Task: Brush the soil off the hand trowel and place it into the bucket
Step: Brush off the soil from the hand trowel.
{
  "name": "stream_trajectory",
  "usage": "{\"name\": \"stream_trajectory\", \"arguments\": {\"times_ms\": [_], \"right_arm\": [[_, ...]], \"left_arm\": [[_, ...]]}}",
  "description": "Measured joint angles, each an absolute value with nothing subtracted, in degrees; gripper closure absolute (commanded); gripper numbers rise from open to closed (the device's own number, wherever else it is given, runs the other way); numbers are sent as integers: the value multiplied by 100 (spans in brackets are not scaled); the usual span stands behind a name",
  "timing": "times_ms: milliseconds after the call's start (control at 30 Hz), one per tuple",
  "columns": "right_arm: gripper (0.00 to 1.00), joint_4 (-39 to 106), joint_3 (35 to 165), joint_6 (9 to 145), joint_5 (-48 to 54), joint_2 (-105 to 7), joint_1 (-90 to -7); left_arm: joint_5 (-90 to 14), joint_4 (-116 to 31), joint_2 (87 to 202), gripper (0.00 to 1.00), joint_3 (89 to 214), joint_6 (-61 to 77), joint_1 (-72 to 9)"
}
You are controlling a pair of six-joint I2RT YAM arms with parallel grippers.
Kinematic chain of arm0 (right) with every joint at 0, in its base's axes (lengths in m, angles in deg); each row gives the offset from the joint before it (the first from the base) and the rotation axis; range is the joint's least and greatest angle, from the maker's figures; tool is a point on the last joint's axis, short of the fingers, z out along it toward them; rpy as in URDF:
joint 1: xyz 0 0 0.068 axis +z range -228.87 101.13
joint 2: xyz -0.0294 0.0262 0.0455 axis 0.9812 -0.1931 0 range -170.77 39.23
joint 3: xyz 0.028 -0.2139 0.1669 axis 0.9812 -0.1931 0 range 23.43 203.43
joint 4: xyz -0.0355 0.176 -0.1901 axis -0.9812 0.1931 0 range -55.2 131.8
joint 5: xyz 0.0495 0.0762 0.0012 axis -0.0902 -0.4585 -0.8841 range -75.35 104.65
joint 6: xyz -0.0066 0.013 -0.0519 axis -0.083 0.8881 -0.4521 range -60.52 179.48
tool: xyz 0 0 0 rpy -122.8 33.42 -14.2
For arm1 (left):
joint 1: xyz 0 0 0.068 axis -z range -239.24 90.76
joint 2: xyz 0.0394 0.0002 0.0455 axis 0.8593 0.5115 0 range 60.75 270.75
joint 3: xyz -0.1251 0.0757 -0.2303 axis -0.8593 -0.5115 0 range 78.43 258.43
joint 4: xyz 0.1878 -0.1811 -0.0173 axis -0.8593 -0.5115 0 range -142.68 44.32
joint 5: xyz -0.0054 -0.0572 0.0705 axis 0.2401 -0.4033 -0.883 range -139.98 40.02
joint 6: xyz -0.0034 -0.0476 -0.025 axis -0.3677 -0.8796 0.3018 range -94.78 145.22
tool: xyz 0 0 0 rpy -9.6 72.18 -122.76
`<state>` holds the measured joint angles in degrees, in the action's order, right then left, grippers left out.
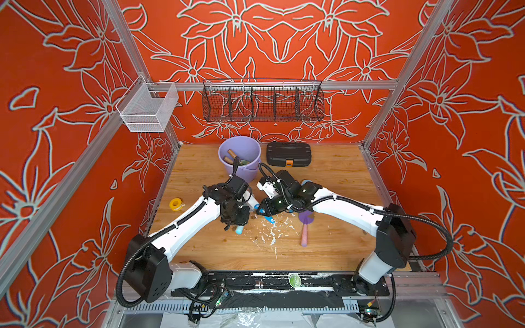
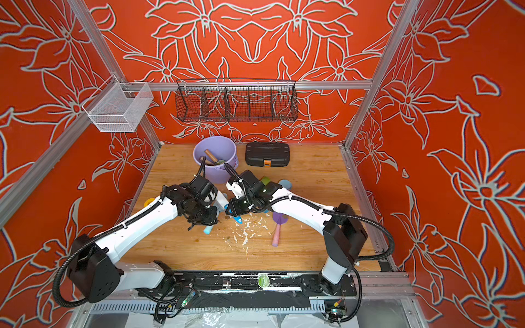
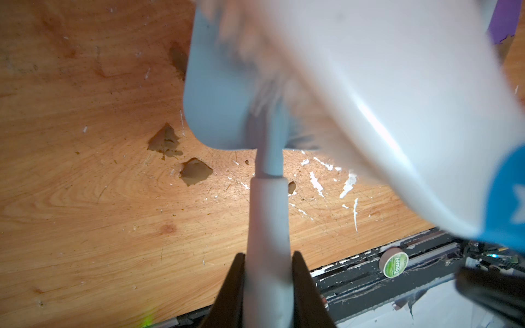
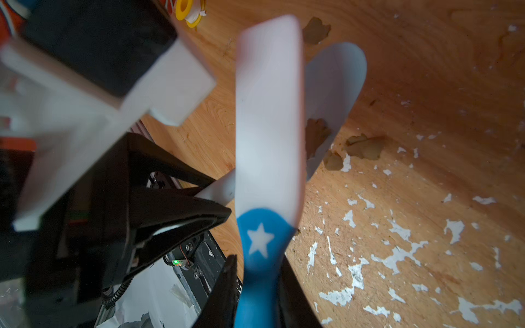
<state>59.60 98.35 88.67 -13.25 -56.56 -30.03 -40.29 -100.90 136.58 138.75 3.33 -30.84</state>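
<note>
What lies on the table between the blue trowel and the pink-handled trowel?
White flecks and a few small soil clumps, visible in both top views.

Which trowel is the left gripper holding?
The light-blue trowel: the left gripper is shut on its pale handle. The purple trowel with the pink handle lies loose on the table; the wooden-handled tools stand in the bucket.

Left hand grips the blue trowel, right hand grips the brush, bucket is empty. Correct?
Not the bucket: both top views show wooden-handled tools inside it. The left hand does grip the blue trowel and the right hand the brush, per the wrist views.
</note>
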Motion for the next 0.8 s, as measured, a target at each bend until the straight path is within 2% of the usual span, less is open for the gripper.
{"name": "stream_trajectory", "arguments": {"times_ms": [433, 800], "right_arm": [[100, 5826, 9900, 8834, -1393, -6080, -3034], [100, 6040, 9942, 8613, 153, -6257, -3451]], "left_arm": [[-3937, -10066, 13564, 100, 13875, 333, -3077], [-3835, -10057, 13512, 100, 13864, 333, -3073]]}}
